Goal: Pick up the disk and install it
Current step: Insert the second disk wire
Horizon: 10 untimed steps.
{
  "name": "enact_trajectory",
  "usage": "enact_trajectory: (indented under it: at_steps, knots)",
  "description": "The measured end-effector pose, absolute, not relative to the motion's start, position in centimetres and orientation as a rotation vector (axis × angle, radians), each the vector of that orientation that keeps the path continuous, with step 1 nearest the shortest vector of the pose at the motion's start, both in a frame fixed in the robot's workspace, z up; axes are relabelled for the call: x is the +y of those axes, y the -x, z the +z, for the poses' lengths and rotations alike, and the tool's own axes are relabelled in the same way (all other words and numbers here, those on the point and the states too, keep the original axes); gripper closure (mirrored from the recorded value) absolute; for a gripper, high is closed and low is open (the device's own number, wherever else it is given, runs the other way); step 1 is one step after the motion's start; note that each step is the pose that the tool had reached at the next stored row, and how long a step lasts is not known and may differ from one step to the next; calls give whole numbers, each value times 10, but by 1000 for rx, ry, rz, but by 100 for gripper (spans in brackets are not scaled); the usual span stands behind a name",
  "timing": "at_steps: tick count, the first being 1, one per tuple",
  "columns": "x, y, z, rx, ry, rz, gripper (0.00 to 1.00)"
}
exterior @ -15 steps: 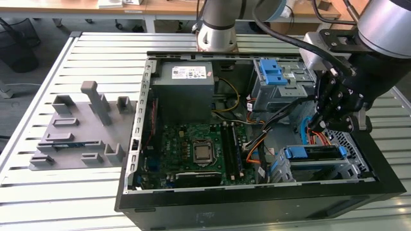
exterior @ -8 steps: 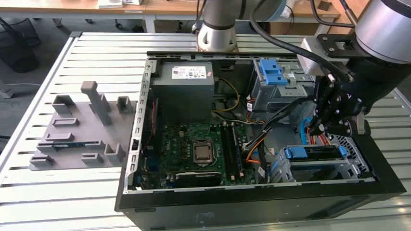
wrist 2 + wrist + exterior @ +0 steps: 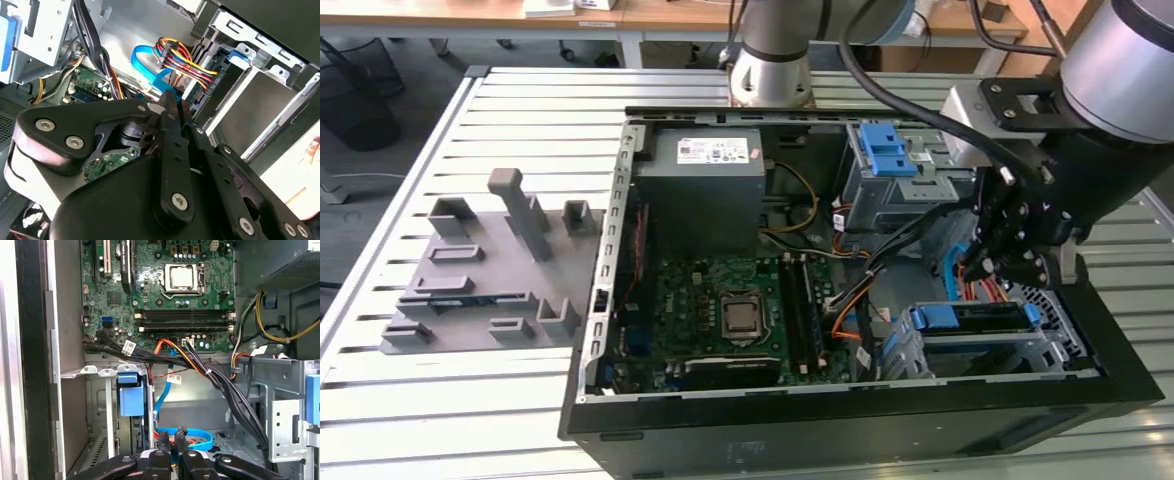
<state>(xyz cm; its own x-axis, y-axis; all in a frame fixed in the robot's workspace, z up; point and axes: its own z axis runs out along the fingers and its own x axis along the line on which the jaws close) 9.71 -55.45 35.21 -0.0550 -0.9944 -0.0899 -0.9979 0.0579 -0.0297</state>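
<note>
End effector lowered inside computer case, fingers nearly closed, apparently gripping something, beside blue-latched disk in drive cage; install step seemingly finishing; withdrawal demands cable clearance

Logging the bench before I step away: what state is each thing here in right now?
Computer case: lying on the table, side panel off, interior exposed.
CPU socket: bare, no cooler on it.
Blue-latched tray: seated on top of the lower drive cage.
Gripper: down inside the case, above the looped blue cable.
</note>
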Motion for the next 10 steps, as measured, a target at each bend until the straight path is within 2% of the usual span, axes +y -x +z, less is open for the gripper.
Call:
enact_trajectory:
  at_steps: [10]
  knots:
    - [-561,-95,346,2217,2100,61,84]
